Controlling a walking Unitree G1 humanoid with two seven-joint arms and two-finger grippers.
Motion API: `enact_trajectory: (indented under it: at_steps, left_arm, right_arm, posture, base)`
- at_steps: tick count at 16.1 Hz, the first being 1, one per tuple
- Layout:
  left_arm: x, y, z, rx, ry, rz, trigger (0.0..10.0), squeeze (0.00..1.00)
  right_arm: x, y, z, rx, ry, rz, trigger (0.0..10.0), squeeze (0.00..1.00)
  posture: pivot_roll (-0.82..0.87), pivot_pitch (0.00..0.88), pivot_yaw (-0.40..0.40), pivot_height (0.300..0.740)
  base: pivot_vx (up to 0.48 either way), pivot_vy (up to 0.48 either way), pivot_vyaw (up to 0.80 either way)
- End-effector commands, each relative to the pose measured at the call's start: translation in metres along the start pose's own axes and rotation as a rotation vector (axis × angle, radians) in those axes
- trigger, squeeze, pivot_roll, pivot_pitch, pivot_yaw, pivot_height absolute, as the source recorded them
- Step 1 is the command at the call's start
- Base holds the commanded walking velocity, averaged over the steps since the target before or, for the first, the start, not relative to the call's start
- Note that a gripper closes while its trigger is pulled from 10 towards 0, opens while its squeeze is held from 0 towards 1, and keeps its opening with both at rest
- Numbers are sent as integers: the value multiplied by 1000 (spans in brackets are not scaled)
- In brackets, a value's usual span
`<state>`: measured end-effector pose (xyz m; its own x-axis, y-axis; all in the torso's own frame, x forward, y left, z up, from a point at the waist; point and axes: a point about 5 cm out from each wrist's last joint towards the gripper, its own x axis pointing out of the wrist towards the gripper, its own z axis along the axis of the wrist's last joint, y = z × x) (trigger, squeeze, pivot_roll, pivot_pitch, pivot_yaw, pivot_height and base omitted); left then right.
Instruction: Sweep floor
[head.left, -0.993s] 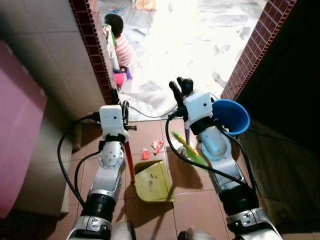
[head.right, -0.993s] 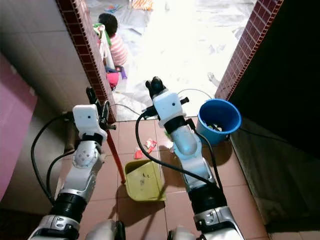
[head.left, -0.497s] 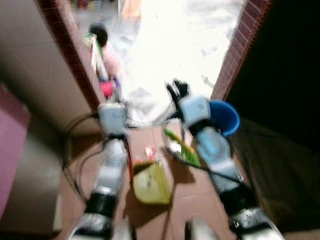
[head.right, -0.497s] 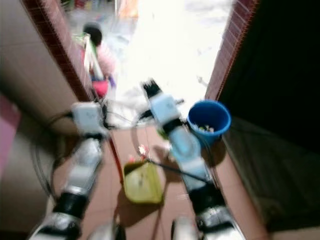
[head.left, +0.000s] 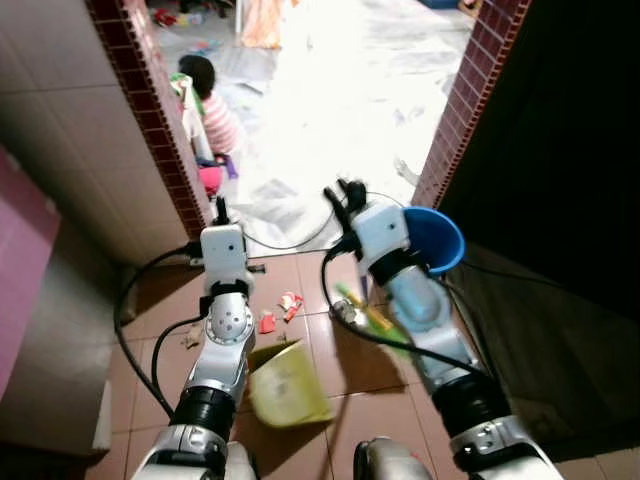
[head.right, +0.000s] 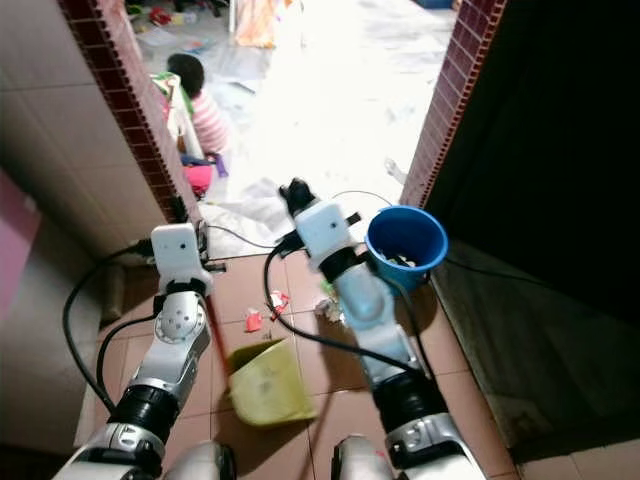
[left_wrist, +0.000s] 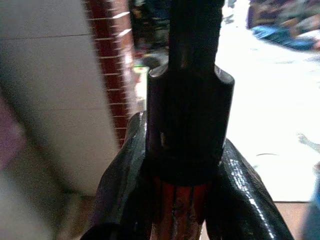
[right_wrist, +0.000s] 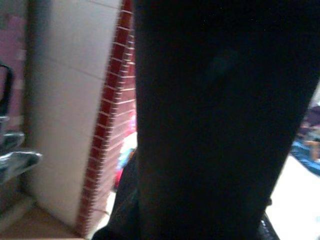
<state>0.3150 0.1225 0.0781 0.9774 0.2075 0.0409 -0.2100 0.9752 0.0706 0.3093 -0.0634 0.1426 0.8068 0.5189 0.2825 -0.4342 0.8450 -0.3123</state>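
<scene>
**Dustpan and broom held over the tiled floor at a doorway**

A terracotta tiled floor (head.left: 360, 375) is seen before a doorway framed by red brick edging (head.left: 150, 130), with a bright, pale area beyond it. On that bright ground, by the left brick edge, a person in a striped top (head.left: 212, 112) is seated. A blue bucket (head.right: 405, 240) is set on the tiles at the right side of the doorway, just beside the right arm.

A yellow-green dustpan (head.left: 288, 385) is seen tilted on the tiles between the two arms, with its red handle (head.right: 213, 330) running up along the left forearm. The left gripper (head.left: 220, 215) is raised near the left brick edge; in the left wrist view its jaws are closed around the red handle, below a black end piece (left_wrist: 190, 120). The right gripper (head.left: 340, 200) is raised near the bucket; its jaws are clamped on a dark broom handle (right_wrist: 220, 120), as the right wrist view shows. The broom's green head (head.left: 368, 312) is blurred, low beside the right forearm.

Small red and white litter scraps (head.left: 282, 308) are scattered on the tiles just ahead of the dustpan, apart from it.
</scene>
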Motion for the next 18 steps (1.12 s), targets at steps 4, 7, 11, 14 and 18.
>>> enact_trajectory:
  at_steps: [4,7,11,14,18]
  left_arm:
    - [10,-4,11,-41,-65,61,10000,0]
    - [11,-7,8,-27,-58,64,10000,0]
    - [11,-8,5,-25,-49,59,10000,0]
    - [13,-10,4,-29,-40,46,10000,0]
    - [14,-12,4,-26,-37,39,10000,0]
  right_arm:
    - [7,12,4,-19,-44,75,10000,0]
    - [6,29,-1,36,-26,170,10000,0]
    - [6,41,16,275,11,382,10000,0]
    - [5,37,41,321,-18,544,10000,0]
    - [21,15,77,237,-140,512,10000,0]
  posture:
    - [-60,95,13,740]
    - [-55,97,9,740]
    - [-59,98,10,740]
    - [-79,99,11,740]
    - [-85,95,13,740]
  base:
    - [0,0,0]
    - [0,0,0]
    - [0,0,0]
    - [0,0,0]
    - [0,0,0]
